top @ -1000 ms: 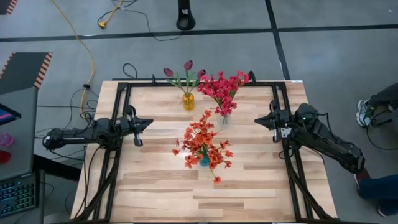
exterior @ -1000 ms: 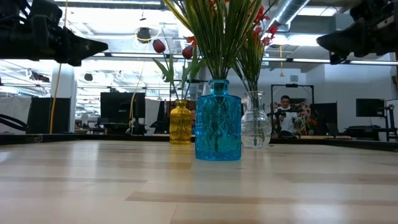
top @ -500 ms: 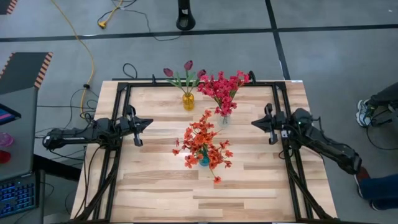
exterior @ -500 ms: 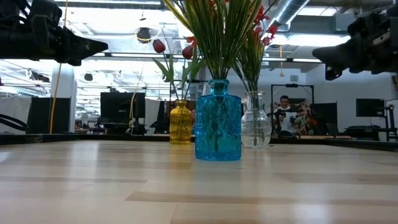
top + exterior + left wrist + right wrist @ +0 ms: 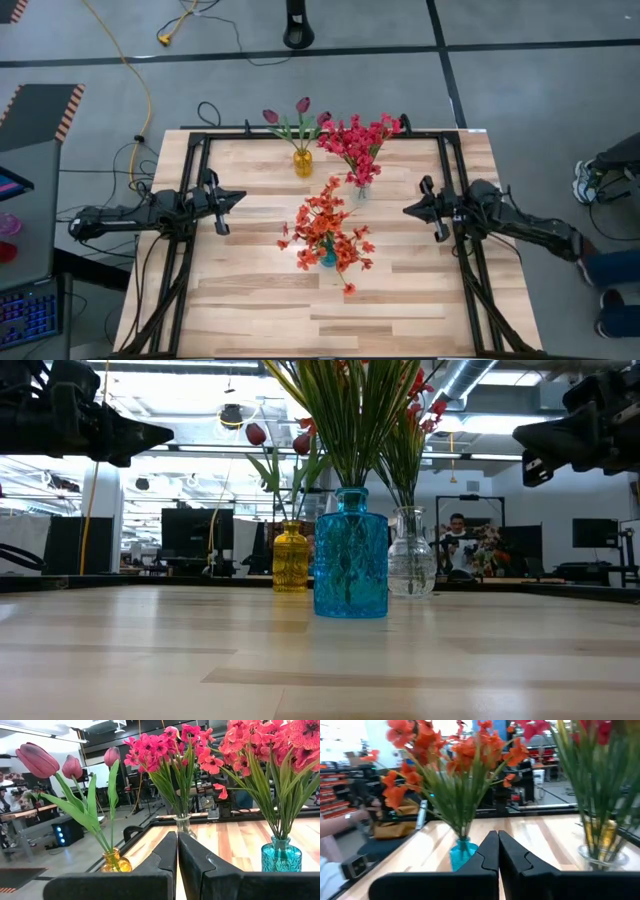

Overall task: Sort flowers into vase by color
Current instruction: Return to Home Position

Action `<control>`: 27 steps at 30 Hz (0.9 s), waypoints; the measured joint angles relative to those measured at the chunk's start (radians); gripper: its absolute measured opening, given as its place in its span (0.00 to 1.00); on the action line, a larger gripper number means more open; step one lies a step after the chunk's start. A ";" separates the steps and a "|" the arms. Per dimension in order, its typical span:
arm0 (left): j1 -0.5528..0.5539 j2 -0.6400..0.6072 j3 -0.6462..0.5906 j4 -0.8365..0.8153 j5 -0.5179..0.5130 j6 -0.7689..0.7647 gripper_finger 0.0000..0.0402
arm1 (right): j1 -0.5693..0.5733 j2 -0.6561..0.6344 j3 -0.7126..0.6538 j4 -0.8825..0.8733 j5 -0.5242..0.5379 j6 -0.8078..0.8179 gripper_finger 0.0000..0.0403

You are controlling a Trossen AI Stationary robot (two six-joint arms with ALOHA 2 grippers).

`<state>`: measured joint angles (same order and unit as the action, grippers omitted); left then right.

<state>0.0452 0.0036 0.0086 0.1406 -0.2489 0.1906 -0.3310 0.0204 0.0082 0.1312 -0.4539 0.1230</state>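
Observation:
Three vases stand upright on the table, each holding stems of one colour. Orange-red blooms [image 5: 325, 232] fill the blue vase [image 5: 350, 552] at the middle. Crimson-pink blooms [image 5: 358, 138] stand in the clear vase [image 5: 411, 566] behind it. Maroon tulip buds [image 5: 290, 112] stand in the yellow vase [image 5: 302, 162] near the far edge. My left gripper [image 5: 240, 196] hovers shut over the table's left side, pointing at the vases. My right gripper [image 5: 406, 210] hovers shut on the right, pointing at the blue vase [image 5: 462, 851]. Both hold nothing.
A black metal frame [image 5: 320, 132] runs along the table's far, left and right sides. Bare wood [image 5: 330, 320] lies toward the near edge. A person's shoes and leg [image 5: 605, 290] show beside the table's right side. A person sits in the room beyond [image 5: 458, 540].
My right gripper has moved slightly toward the near edge, closer to the blue vase, and the arm has stretched out flatter. My left arm and the vases have kept still.

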 joint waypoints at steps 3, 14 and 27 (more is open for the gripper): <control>0.000 0.000 0.000 0.000 0.000 -0.001 0.00 | 0.074 0.000 0.000 -0.025 0.127 -0.015 0.06; 0.000 0.000 0.000 0.000 0.000 -0.004 0.00 | 0.319 0.000 -0.001 -0.074 0.537 -0.037 0.07; 0.000 0.000 -0.001 -0.061 -0.002 0.045 0.00 | 0.366 0.000 -0.001 -0.086 0.607 -0.132 0.10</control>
<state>0.0456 0.0036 0.0074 0.0798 -0.2508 0.2351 0.0352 0.0204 0.0071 0.0453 0.1528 -0.0093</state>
